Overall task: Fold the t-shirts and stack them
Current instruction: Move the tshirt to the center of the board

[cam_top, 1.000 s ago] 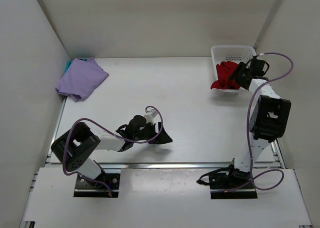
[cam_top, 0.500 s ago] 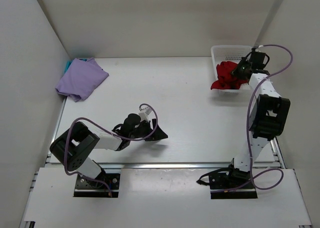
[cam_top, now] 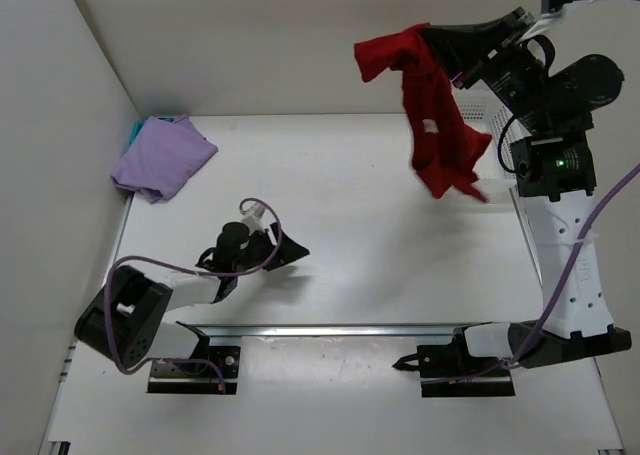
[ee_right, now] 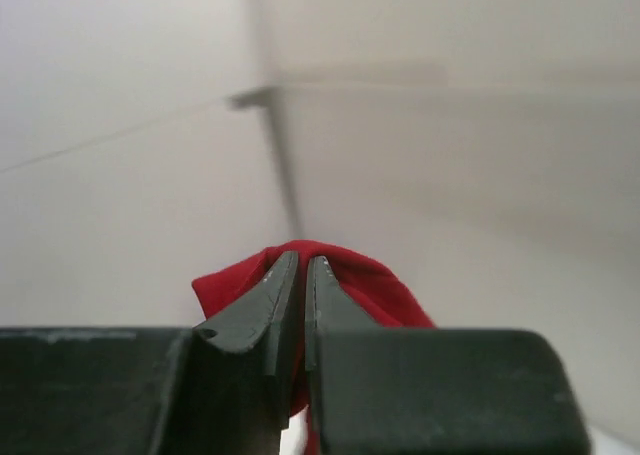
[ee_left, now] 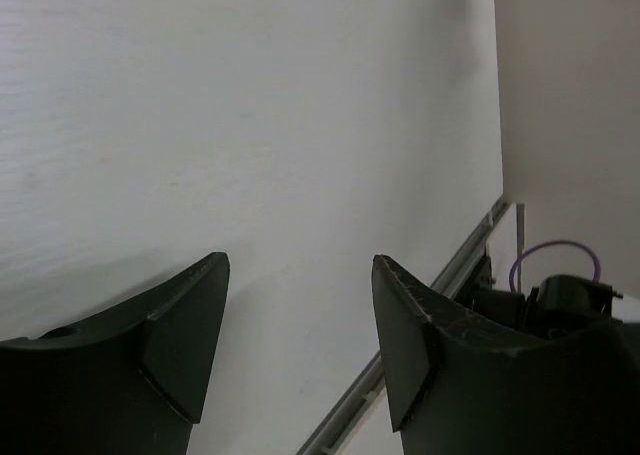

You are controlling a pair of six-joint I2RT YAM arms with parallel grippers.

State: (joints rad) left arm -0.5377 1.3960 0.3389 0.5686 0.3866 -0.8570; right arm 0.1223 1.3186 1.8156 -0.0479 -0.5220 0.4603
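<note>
The red t-shirt (cam_top: 432, 125) hangs in the air above the table's (cam_top: 380, 255) far right corner. It is bunched and twisted, with one sleeve sticking out sideways at the top and the rest trailing down. The right pincer (cam_top: 428, 35) has it by a fold near the top, jaws pressed together on the cloth. From the wrist you can see red fabric bulging on either side of the closed tips. At the table's far left corner lies the lavender t-shirt (cam_top: 163, 155), loosely folded, with a sliver of the teal t-shirt (cam_top: 135, 130) peeping out under its back edge. The left pincer (cam_top: 290, 255) sits low over the table's near left part, jaws spread with nothing between them, well apart from all three shirts.
</note>
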